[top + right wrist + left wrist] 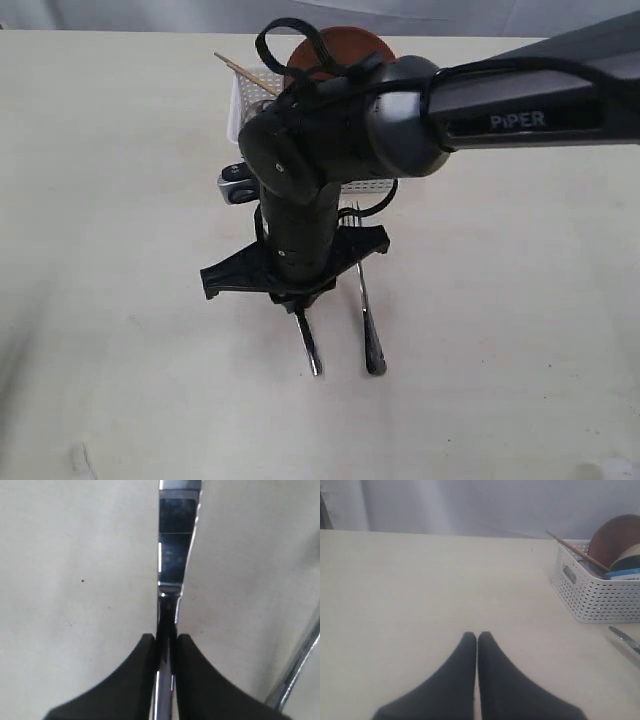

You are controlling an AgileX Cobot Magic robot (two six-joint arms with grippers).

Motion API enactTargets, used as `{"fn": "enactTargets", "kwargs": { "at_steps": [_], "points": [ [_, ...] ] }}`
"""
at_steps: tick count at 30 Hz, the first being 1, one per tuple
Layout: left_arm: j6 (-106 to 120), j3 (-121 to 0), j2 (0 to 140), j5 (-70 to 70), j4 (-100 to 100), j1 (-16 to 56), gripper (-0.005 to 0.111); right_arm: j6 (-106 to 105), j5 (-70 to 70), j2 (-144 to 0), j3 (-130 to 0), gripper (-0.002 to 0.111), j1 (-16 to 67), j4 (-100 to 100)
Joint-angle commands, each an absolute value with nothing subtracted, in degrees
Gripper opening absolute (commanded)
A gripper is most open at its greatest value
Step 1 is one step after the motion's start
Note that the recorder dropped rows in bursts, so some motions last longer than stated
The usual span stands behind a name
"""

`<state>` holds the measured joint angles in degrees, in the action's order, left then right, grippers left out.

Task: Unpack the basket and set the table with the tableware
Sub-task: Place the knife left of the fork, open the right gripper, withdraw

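My right gripper (298, 300) points down at the table (120, 250), shut on a flat steel knife (172, 555) whose free end (310, 352) rests on the tabletop. The steel fork (368, 325) lies just beside it and shows as a thin bar (299, 667) in the right wrist view. Behind the right arm stands the white lattice basket (595, 597), holding the round brown plate (612, 535), wooden chopsticks (576, 551) and a blue packet (626, 573). My left gripper (477, 636) is shut on nothing, high over bare table to the basket's left.
The right arm (520, 100) stretches in from the right across the basket (245, 105), hiding most of it in the exterior view. A steel utensil tip (625, 640) shows near the basket's front in the left wrist view.
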<state>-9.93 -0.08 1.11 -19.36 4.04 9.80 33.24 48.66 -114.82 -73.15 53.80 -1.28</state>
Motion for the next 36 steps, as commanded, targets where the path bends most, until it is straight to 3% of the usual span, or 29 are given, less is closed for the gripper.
{"fn": "enactTargets", "kwargs": {
  "at_steps": [1, 36],
  "points": [
    [-10.23, 0.00, 1.28, -18.79, 4.02, 9.97, 0.001, 38.57, 46.33, -113.91, -70.49, -0.001, 52.75, -2.32],
    [-10.23, 0.00, 1.28, -18.79, 4.02, 9.97, 0.001, 43.75, 40.84, -110.19, -61.10, -0.001, 50.80, -3.08]
  ]
}}
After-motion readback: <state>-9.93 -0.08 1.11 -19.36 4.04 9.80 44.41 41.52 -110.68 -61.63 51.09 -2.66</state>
